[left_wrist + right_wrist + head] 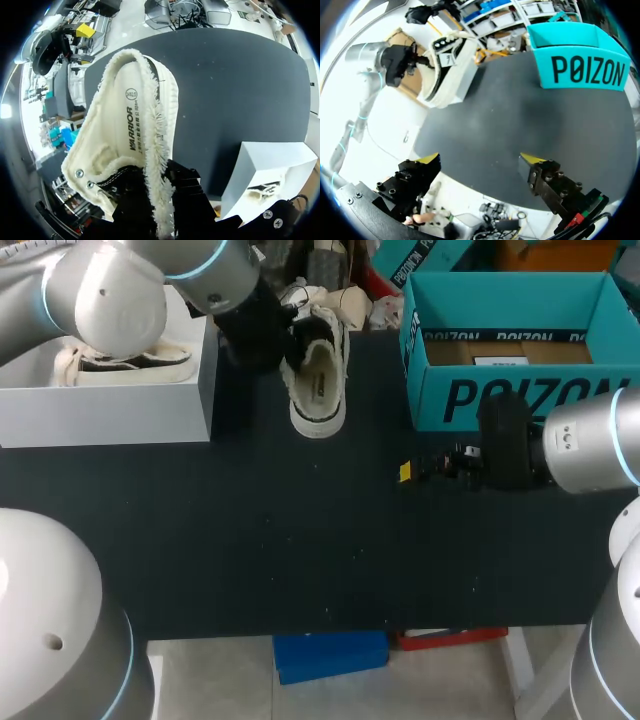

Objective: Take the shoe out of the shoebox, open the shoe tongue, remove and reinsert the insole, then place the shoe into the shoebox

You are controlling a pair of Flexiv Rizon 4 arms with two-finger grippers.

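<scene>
A cream low-top shoe (318, 380) with fleece lining hangs above the black table mat, its opening facing up and its printed insole (131, 120) showing inside. My left gripper (298, 338) is at the far end of the shoe, shut on the fleecy collar edge (162, 200); its yellow tips are hidden by the fleece. The teal shoebox (510, 390) stands open at the back right. My right gripper (481, 159) hovers open and empty over the mat (420, 470) in front of the teal box, facing the shoe (451, 47).
A white shoebox (110, 405) holding a second cream shoe (130, 362) stands at the back left, close to my left arm. The white box corner (265, 160) lies beside the left gripper. Dark mat (300, 540) spreads across the front.
</scene>
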